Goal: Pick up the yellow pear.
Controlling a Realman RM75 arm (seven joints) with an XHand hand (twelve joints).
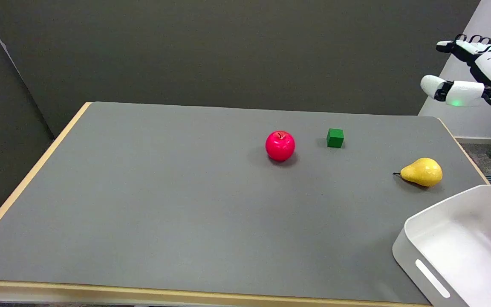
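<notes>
We see the yellow pear (422, 172) lying on its side near the right edge of the grey table (164, 204), stem pointing left, untouched. Our right hand (473, 72) hangs in the air at the upper right of the head view, well above and behind the pear, holding nothing; its fingers (435, 87) look spread apart, though the frame edge cuts off part of the hand, so we judge this from what shows. A red apple (280, 146) and a green cube (335, 138) sit near each other mid-table. A white bin (407, 247) stands at the lower right corner, just in front of the pear.
</notes>
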